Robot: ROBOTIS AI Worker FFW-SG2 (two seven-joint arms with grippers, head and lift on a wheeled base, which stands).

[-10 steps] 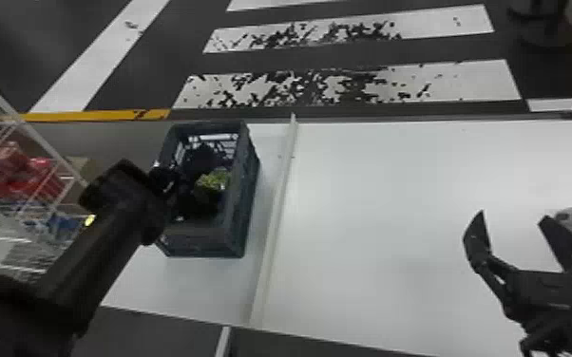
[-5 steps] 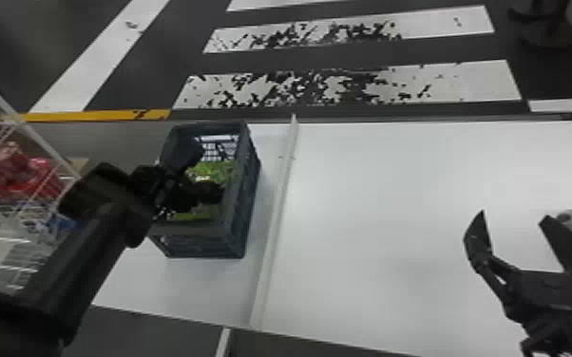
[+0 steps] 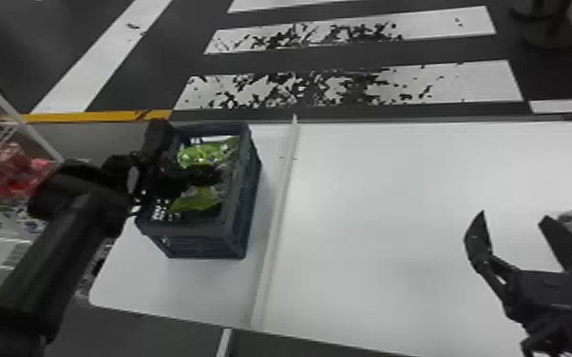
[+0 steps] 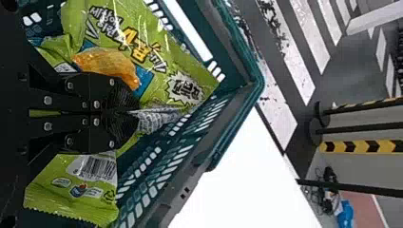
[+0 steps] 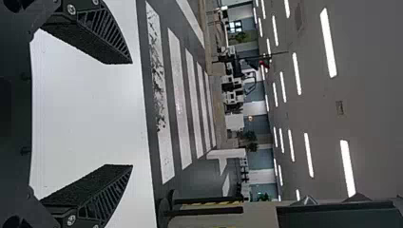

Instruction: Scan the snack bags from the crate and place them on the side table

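Worn white stripes mark the dark floor at twelve o'clock in the head view, as a yellow line runs toward ten, a wire rack holds red packages at nine and a post's round base stands at two. Ceiling lights shine in the right wrist view.
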